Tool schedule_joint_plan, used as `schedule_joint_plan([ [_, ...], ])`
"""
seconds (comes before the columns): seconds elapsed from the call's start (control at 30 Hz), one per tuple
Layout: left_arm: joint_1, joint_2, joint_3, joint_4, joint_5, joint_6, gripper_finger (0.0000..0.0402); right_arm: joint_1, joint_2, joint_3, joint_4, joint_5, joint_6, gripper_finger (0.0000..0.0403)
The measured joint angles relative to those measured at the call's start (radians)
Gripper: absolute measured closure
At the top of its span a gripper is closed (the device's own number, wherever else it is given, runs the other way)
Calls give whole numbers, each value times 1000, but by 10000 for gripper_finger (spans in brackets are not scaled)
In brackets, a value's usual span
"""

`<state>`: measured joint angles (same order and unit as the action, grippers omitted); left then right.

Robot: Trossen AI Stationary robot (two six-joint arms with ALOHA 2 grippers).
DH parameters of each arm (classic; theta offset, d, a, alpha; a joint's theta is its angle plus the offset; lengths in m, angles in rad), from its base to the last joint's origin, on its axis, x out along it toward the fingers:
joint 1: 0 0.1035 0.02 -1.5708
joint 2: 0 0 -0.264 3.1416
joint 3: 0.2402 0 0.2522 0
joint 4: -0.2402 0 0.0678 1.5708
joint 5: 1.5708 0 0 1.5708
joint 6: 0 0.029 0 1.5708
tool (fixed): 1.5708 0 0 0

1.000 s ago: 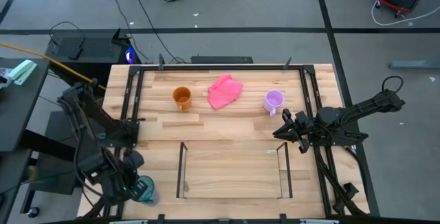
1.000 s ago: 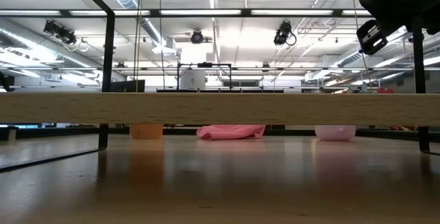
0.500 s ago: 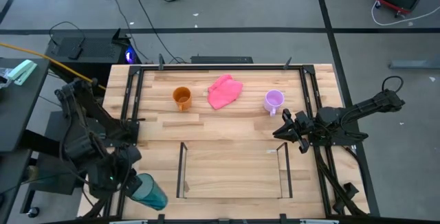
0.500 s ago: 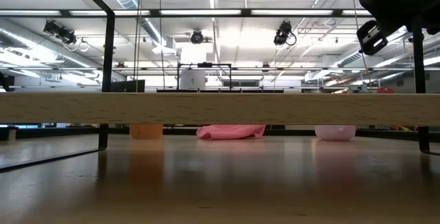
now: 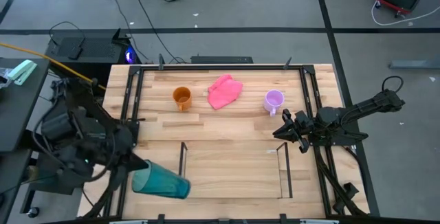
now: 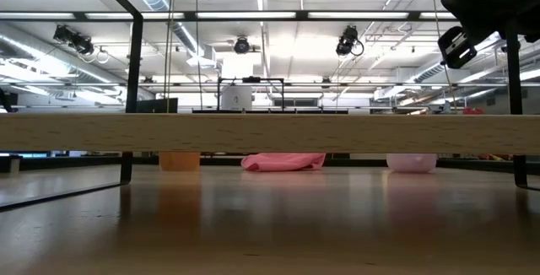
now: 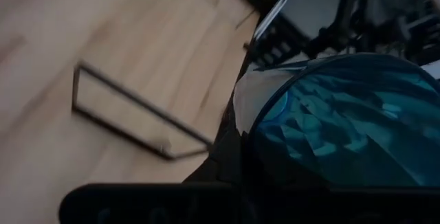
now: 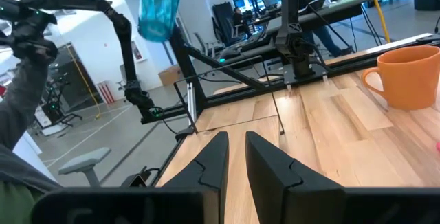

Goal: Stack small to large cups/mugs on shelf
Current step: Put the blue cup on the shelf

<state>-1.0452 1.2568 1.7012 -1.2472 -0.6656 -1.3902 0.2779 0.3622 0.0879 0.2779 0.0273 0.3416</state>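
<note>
At the near left corner of the table (image 5: 227, 121), the left gripper (image 5: 130, 165) pinches the teal-blue tumbler (image 5: 161, 183) by its rim, holding it tipped on its side with the closed base pointing right, just left of the shelf (image 5: 234, 171). The left arm bends in from beyond the table's left edge. The right gripper (image 5: 283, 133) hangs above the right side of the table beside the shelf's right end, its fingers (image 8: 213, 159) close together with a narrow gap between them, holding nothing. Along the far side, the orange mug (image 5: 181, 98), the pink cloth (image 5: 224, 91) and the lilac-purple mug (image 5: 273, 101) sit in a row, apart.
</note>
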Motion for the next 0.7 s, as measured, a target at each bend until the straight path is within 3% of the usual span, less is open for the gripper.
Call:
schedule_joint_plan([
  [0.33, 199, 1, 36, 62, -25, 262, 386, 0, 0, 0, 0, 1, 7, 345],
  [0.7, 425, 78, 36, 274, 160, 590, 389, 0, 0, 0, 0, 1, 7, 345],
])
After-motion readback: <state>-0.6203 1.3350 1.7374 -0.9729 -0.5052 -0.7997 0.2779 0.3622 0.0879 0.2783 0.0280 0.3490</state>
